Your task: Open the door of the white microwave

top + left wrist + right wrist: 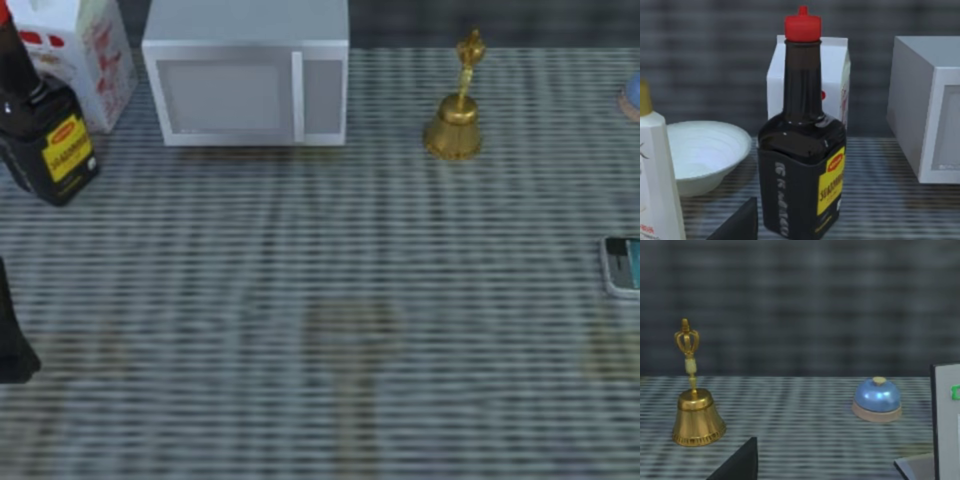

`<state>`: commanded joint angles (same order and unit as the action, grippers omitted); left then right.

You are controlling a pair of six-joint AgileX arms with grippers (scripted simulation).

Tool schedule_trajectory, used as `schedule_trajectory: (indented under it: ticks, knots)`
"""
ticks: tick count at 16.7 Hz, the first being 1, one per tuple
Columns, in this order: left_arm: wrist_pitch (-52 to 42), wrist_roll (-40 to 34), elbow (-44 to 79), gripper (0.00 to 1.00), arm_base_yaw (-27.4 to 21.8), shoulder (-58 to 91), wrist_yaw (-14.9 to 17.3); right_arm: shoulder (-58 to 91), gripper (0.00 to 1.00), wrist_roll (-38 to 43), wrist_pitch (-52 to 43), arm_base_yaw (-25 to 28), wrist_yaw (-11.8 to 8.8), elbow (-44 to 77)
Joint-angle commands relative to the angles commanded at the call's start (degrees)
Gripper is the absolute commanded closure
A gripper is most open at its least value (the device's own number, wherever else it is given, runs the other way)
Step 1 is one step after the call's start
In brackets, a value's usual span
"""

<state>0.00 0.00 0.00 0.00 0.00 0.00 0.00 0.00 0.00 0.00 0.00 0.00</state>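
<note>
White and boxy, the toy-like microwave [247, 70] stands at the table's far edge, left of centre, its windowed door [230, 95] shut flush, so opening has not begun. Next, a gripper must reach the slim vertical bar handle [297, 96]; neither gripper's fingers can be judged. Rightward, the microwave's cavity is hidden.

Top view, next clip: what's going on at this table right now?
Nothing is being handled. The boxy white microwave stands at the table's far edge with its windowed white door shut and its slim vertical bar handle untouched. The left arm sits parked at the table's left edge; the right arm is not in the top view. A dark sauce bottle and a golden handbell flank the microwave.
</note>
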Motion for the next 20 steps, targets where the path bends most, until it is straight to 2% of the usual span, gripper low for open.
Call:
schedule_trajectory:
  ticks: [4, 8, 12, 20]
  knots:
    - [-0.9, -0.4, 1.7, 0.00, -0.7, 1.7, -0.4, 0.0, 0.00, 0.0, 0.0, 0.0, 0.0, 0.0]
    - [-5.3, -3.1, 11.5, 0.00, -4.6, 12.6, -2.9, 0.0, 0.00, 0.0, 0.0, 0.0, 0.0, 0.0]
    - [-11.1, -8.2, 28.5, 0.00, -10.6, 32.7, -6.6, 0.0, 0.00, 0.0, 0.0, 0.0, 0.0, 0.0]
    - [-21.7, -20.8, 69.3, 0.00, -24.1, 82.5, -14.5, 0.0, 0.00, 0.0, 0.0, 0.0, 0.0, 0.0]
